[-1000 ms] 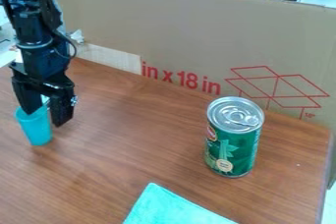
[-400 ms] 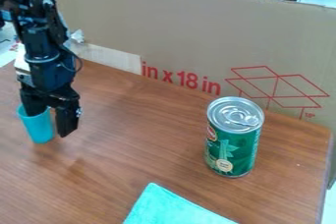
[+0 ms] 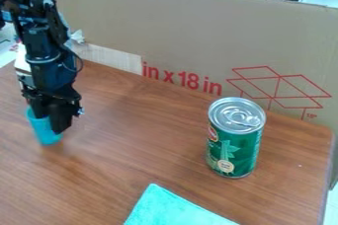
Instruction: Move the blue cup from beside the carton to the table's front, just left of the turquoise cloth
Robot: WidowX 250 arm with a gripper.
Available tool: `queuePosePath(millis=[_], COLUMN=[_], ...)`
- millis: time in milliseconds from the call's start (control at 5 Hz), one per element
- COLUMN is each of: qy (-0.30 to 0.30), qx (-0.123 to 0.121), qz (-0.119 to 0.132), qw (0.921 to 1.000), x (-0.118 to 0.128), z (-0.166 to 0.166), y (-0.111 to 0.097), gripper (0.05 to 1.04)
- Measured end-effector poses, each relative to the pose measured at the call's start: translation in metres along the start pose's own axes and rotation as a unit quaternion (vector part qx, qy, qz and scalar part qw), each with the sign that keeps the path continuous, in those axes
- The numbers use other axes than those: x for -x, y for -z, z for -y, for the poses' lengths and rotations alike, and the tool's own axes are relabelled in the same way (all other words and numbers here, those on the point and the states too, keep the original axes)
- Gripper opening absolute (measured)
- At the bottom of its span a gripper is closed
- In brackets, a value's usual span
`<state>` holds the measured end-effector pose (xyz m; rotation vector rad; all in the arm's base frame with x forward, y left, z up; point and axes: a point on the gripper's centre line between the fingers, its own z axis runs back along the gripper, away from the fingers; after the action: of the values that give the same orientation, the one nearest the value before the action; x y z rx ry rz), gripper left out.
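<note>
Camera view. A: "Gripper state?"
B: "Nearly closed, pinching the turquoise cup at its upper right wall."
A: "Cup's lie?"
B: "Directly below the gripper, at view left, long axis slightly tilted; green can well apart, right."

Bright, diffuse light with soft, faint shadows across the table

Black robot arm at upper left, gripper pointing down, fingers close together
</note>
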<state>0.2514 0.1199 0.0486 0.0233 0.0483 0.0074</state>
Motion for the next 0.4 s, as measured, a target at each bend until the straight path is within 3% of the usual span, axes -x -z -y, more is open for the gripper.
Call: queuePosePath(millis=[200, 400], qy=[-0.012, 0.0], qx=[-0.001, -0.016], qz=[0.0, 0.019], qw=[0.9999, 0.9997], x=[0.004, 0.016], z=[0.002, 0.025], y=[-0.006, -0.035], gripper=[0.163, 0.108])
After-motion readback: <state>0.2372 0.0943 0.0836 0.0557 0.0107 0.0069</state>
